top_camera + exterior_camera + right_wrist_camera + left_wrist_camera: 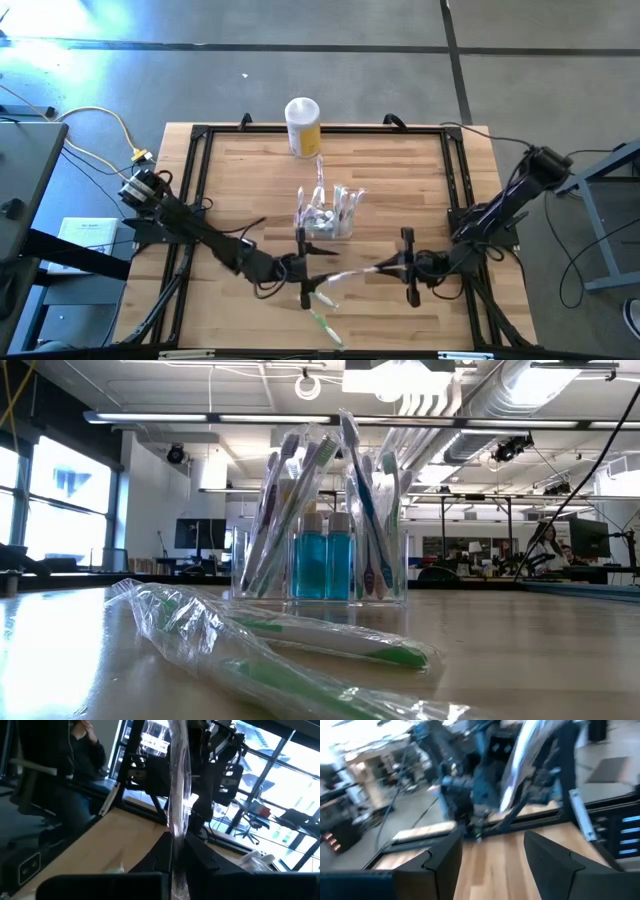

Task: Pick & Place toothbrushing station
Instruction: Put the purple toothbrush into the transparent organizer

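The wooden table (400, 180) with its black frame carries everything. Both dark arms reach in high above its near half, their hands facing each other.

The left hand (304, 268) has its 2 fingers (440, 865) spread wide with bare wood between them and nothing gripped. The right hand (409, 267) is pinched narrow on a wrapped toothbrush (352, 272), whose clear wrapper runs from it toward the left hand; in the right wrist view the wrapper (177, 810) stands straight out from between the closed fingers.

The yellow canister (303, 127) with a white lid stands upright at the far edge of the table, well beyond both hands.

The toothbrushing station (327, 212), a clear holder, sits just beyond the left hand, toward the canister and between the 2 arms. In the low view it stands upright (320, 560) with several wrapped brushes leaning in its outer compartments and 2 small blue bottles (324, 560) in the middle.

Another wrapped green toothbrush (322, 318) lies flat on the table on the near side of the left hand, apart from it.
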Controlling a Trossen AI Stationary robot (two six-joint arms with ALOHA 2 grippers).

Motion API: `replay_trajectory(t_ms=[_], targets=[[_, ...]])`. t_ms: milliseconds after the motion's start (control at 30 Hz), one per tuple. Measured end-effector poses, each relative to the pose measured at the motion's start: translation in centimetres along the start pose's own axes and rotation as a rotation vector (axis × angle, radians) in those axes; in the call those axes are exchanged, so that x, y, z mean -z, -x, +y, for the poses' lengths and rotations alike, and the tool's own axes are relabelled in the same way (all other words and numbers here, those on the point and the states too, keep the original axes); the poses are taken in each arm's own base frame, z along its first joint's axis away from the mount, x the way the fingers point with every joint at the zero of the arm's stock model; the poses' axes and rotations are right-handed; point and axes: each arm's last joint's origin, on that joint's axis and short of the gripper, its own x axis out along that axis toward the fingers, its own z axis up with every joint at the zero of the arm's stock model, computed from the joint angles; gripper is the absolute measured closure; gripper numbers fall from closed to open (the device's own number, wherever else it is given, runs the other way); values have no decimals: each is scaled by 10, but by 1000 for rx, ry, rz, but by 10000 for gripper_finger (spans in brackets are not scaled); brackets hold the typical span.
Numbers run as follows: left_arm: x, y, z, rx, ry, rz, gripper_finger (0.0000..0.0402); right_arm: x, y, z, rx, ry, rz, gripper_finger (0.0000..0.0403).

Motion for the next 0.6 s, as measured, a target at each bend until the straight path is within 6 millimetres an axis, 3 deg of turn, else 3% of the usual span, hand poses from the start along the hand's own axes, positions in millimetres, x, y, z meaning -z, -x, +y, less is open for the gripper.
replay_trajectory(t_ms=[300, 600], targets=[[-7, 2, -9, 306, -156, -145, 197, 8, -11, -7, -32, -25, 12, 387], [-10, 3, -9, 319, -135, -188, 197, 7, -11, -7, -47, -35, 3, 387]])
